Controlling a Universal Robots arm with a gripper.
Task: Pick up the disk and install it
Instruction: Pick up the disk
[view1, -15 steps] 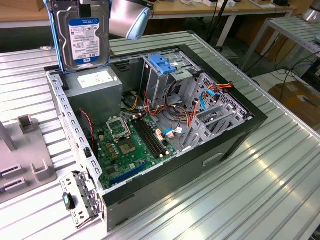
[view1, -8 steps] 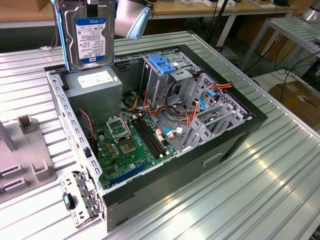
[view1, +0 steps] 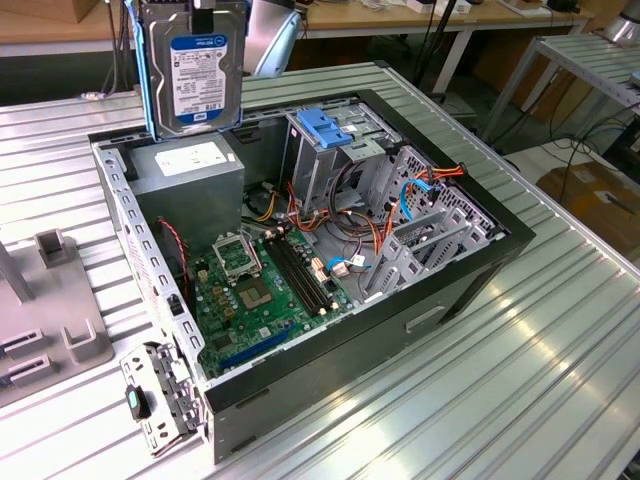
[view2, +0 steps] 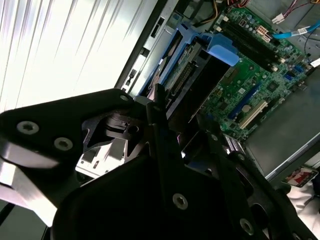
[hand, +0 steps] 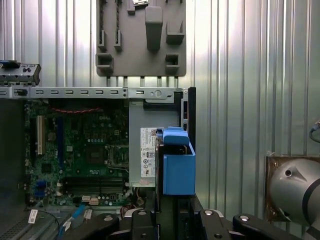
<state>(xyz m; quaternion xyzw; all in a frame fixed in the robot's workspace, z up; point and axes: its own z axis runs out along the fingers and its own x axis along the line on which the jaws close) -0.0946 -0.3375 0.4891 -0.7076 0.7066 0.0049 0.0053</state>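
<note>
Tool (view2: 182, 125) clamps the disk (view1: 195, 75) upright above the computer case (view1: 420, 320), its top edge cropped in the exterior view.

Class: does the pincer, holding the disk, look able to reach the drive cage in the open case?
Probably yes. The pincer holds the disk above the open case, and nothing stands between it and the drive cage. The blue bracket on top of the cage may crowd the way.

pincer (view2: 184, 127) points down, fingers (view2: 161, 130) clamped on the disk (view1: 195, 70)
</note>
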